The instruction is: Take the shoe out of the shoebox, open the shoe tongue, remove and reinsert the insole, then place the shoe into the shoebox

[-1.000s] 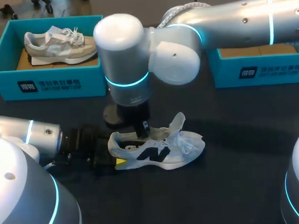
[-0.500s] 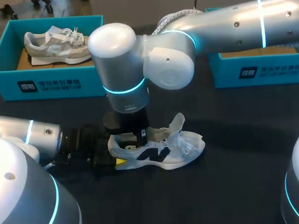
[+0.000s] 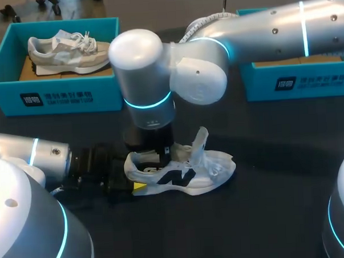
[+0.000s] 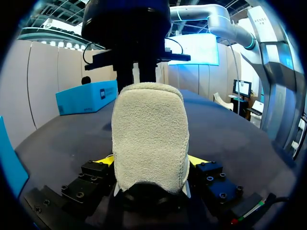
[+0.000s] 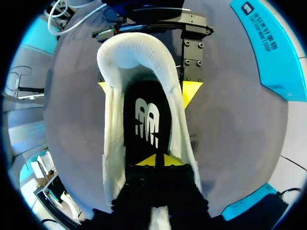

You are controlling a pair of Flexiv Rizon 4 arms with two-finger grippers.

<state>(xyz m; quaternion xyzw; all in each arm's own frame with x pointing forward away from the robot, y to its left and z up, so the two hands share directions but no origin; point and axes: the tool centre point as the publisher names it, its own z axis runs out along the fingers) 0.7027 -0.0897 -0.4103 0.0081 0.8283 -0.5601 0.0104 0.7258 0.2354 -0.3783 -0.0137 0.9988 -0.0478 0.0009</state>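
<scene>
Likely removing the insole (image 5: 146,120): left tool (image 4: 151,165) clamps shoe (image 4: 149,129) heel; right tool (image 5: 156,160), tips together, inside; next, pinch and lift.

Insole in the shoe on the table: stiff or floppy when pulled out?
The insole looks thin and lies flat in the shoe, so probably floppy and light; expect bending if lifted by one end. The snug opening may drag on it, but the left gripper clamps the heel, so the shoe should hold.
</scene>
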